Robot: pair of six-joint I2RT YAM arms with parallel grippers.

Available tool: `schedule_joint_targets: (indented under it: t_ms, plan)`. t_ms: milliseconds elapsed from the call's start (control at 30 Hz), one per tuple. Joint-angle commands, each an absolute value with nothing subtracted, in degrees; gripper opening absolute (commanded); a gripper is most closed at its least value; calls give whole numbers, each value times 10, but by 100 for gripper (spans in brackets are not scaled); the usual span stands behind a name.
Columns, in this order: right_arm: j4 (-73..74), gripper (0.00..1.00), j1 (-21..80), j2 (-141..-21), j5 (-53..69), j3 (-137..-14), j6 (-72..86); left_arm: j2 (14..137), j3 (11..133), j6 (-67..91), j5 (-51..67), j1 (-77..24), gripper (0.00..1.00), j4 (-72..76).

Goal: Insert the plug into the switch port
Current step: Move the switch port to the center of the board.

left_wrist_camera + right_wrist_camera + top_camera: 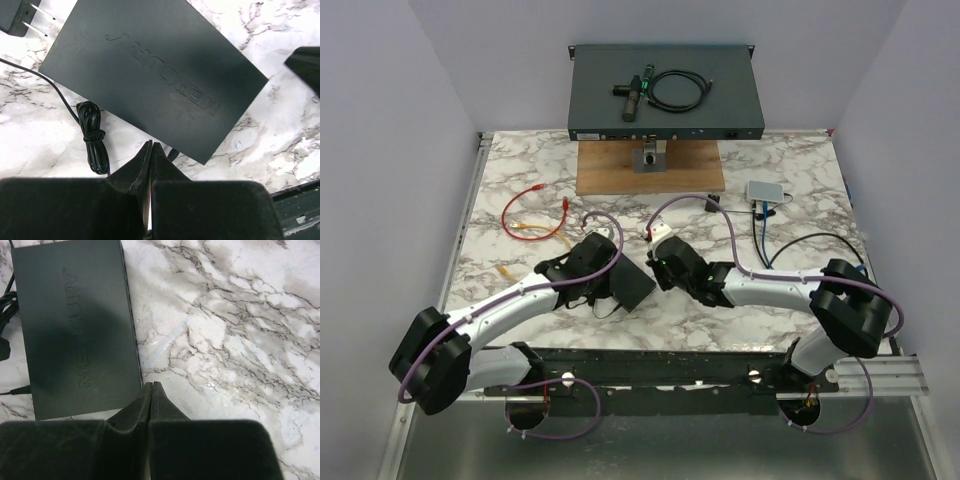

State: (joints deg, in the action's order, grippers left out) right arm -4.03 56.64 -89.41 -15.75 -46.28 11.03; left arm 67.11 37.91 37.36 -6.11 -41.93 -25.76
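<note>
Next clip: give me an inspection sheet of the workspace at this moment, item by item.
Surface: marble-patterned table, no spill seen.
Job's things: small black switch lies flat between the arms, lettering up, ports not in view. The red cable, possibly the one to plug in, lies loose on the left, apart from both arms.
Clutter: rack unit at the far edge, wooden board, small grey box.
Grippers: left gripper and right gripper are both shut, holding nothing, tips near the switch.
Cables: black cord bundle beside the switch, coiled black cable on the rack unit.
Surroundings: plain pale walls.
</note>
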Motion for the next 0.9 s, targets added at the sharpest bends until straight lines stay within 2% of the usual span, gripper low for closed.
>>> schedule_joint_targets:
  t_ms: [0,367,867]
  plan:
    - [-72,1,545,-900,-160,-467,125,694,363,359,-34,-407,0,-228]
    - [-84,1,512,-972,-109,-514,151,701,320,377,-17,-406,0,-203]
    - [-60,1,509,-1028,-42,-528,165,804,376,388,-12,-405,0,-192]
